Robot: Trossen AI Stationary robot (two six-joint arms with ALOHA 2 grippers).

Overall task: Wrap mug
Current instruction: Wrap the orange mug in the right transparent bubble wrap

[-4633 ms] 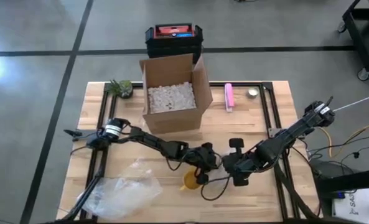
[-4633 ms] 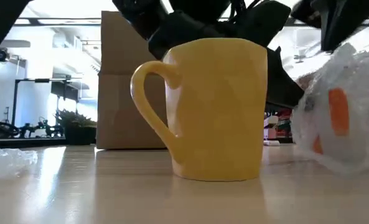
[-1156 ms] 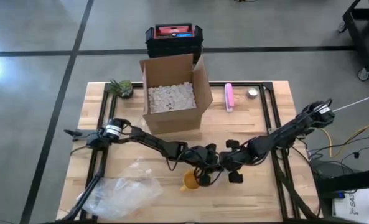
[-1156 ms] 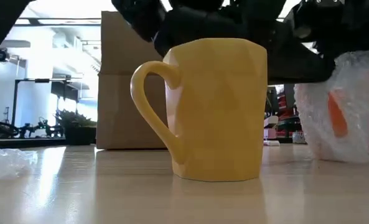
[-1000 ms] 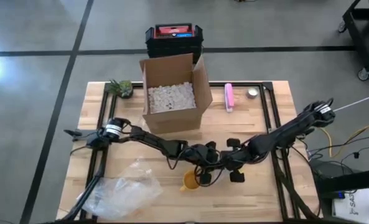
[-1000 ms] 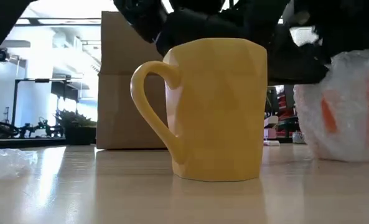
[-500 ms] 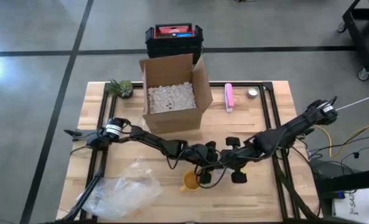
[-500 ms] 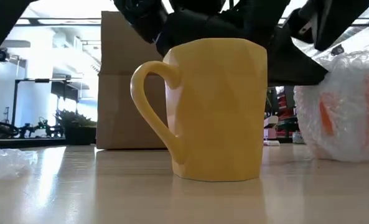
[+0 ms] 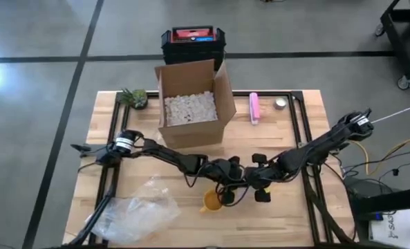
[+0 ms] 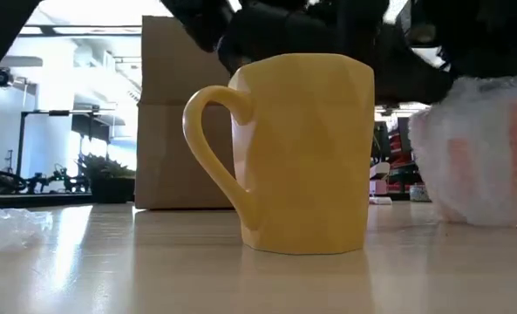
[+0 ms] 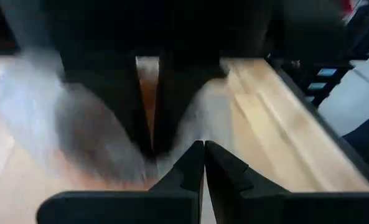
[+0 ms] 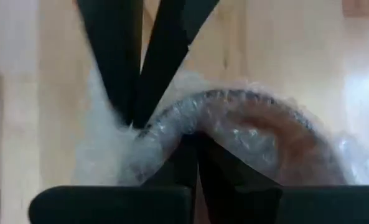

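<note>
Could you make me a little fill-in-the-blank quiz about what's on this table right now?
1. The mug standing bare near the table's front edge is ____ in colour.
2. The cardboard box at the back holds white packing ____.
3. Both grippers, left gripper and right gripper, meet at an orange object wrapped in ____ wrap.
4. The loose plastic sheet lies on the ____ arm's side of the table.

Missing words: yellow; peanuts; bubble; left
</note>
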